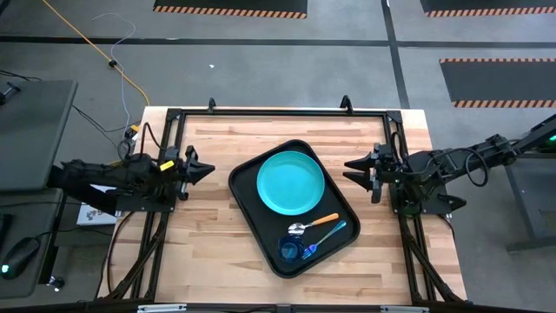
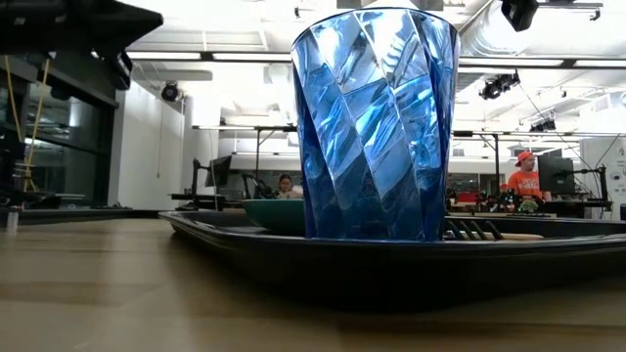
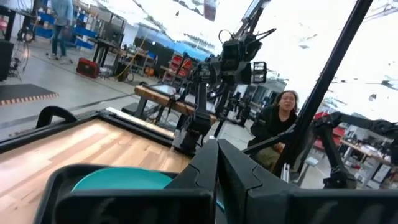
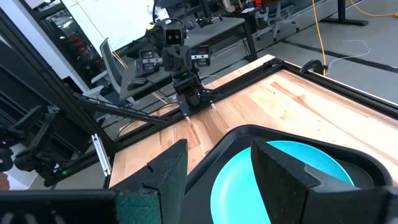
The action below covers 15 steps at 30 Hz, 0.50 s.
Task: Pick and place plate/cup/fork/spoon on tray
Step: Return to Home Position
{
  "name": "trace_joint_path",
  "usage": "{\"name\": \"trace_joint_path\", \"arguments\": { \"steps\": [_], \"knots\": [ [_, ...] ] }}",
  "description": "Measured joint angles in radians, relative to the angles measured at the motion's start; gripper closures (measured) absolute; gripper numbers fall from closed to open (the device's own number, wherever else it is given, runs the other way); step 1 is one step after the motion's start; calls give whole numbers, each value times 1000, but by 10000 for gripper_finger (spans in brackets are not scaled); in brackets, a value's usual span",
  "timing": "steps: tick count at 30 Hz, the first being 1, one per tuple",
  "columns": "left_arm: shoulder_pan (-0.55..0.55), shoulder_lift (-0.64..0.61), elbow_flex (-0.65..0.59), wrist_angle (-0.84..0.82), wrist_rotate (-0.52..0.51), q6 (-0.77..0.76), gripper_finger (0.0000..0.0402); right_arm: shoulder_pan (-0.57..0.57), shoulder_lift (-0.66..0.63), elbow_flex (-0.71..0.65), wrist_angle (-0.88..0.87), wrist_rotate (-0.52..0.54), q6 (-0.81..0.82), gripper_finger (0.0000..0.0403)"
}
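We see both arms folded low on opposite sides, facing each other. The left arm (image 1: 113, 178) lies level, and the left gripper (image 1: 207, 170) points inward with its fingers (image 3: 205, 168) pressed together. The right arm (image 1: 460, 161) mirrors that pose, its right gripper (image 1: 351, 170) pointing inward, fingers (image 4: 165, 174) spread apart.

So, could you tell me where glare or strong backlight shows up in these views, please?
Low view: ceiling lights behind shine through the cup, bright streaks on its facets. Left wrist view: the upper right is blown out white. High view: even light, no hot spot on the plate.
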Motion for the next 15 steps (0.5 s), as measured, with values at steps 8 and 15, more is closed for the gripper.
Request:
{"name": "trace_joint_path", "arguments": {
  "steps": [8,15],
  "knots": [
    [0,-120,-95,0,-14,-10,401,0,0,0,0,0,26,233],
    [0,-150,-142,-35,-42,-10,401,0,-2,0,0,0,54,233]
  ]
}}
